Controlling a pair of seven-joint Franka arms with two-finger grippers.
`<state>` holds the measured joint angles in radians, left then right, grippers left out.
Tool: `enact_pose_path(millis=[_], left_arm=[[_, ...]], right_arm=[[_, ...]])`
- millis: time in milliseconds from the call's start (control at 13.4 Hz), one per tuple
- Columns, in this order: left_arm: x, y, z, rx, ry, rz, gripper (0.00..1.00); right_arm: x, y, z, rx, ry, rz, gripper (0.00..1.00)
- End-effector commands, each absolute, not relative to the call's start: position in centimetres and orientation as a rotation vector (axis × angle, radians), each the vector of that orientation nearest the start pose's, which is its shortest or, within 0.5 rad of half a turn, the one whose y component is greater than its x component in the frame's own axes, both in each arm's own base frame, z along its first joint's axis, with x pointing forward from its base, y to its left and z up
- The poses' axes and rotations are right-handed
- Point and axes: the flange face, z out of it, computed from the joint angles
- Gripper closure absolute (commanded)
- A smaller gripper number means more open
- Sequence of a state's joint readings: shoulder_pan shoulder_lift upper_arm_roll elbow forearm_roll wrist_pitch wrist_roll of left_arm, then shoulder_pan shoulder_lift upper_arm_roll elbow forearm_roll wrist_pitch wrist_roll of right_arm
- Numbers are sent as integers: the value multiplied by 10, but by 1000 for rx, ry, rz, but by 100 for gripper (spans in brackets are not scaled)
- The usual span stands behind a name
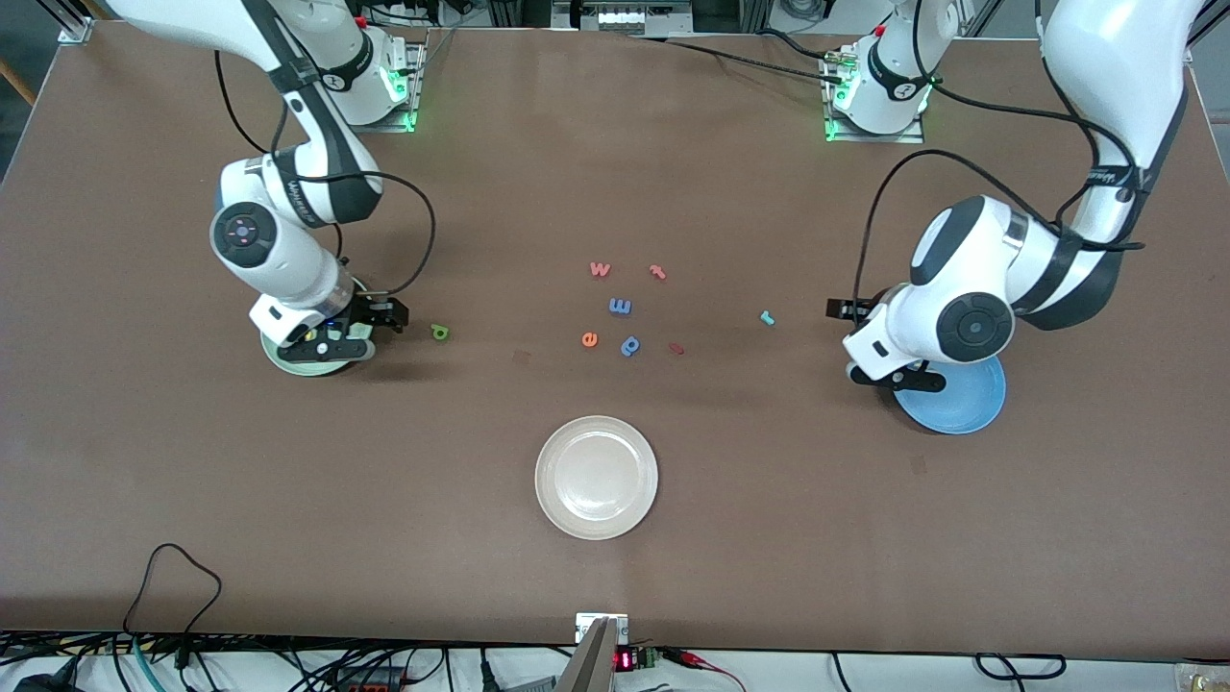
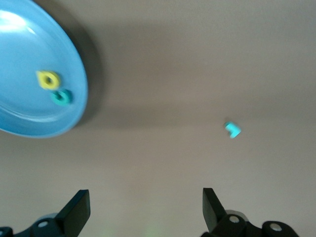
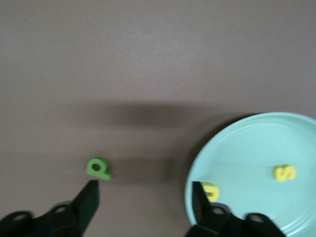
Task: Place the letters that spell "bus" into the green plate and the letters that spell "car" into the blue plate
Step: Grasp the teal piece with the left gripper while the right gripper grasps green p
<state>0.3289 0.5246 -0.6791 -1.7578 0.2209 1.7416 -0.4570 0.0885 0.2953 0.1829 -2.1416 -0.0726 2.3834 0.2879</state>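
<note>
Sorting was part done at this moment. The green plate [image 3: 256, 148] lay at the right arm's end of the tabletop [image 1: 615, 173] and already carried the yellow s [image 3: 284, 172] and the yellow u [image 3: 211, 190]. The green b [image 3: 98, 168] lay on the bare tabletop just beside that plate, toward the middle. The right hand [image 3: 143, 197] hovered over the plate's rim, fingers parted and grasping nothing, placed, it would seem, to take the b next.

The blue plate [image 2: 29, 59] lay at the left arm's end and held the yellow a [image 2: 48, 79] and the teal c [image 2: 62, 97], touching each other. The teal r [image 2: 232, 129] lay apart on the tabletop, between the blue plate and the middle cluster. The left hand [image 2: 145, 210] hung empty beside the plate, fingers wide apart, probably free to fetch it.

A cream-white plate [image 1: 596, 478] lay nearer the front camera; spare letters [image 1: 620, 308] stayed in the middle.
</note>
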Motion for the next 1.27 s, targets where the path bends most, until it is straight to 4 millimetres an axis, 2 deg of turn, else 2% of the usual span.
enact_pose_path(millis=[0,149,298,373,447,522,671,745,894,1192], left_arm=[[549,-197,255,-3036,-288,603,0],[529,-218,234,-3060,-393,529,0],[517,-228,218,-3091,-459,479,3],[508,-238,209,-3119,-485,441,11],[499,-242,198,-3144,-494,423,25],[493,-243,192,-3148,-474,413,34],[485,-255,188,-3133,-366,366,47],[485,-259,183,-3127,-371,363,47],[486,-253,175,-3094,-297,261,51],[491,-255,169,-3112,-312,178,53]], right_arm=[[546,172,244,-3142,53,115,37],[547,191,236,-3139,104,120,37],[550,207,228,-3137,151,128,37],[551,212,222,-3134,177,130,39],[551,214,218,-3130,184,122,39],[549,218,215,-3128,189,121,39],[546,220,201,-3131,210,152,39],[544,220,192,-3132,208,163,39],[542,219,182,-3135,207,182,39],[539,217,179,-3143,203,199,39]])
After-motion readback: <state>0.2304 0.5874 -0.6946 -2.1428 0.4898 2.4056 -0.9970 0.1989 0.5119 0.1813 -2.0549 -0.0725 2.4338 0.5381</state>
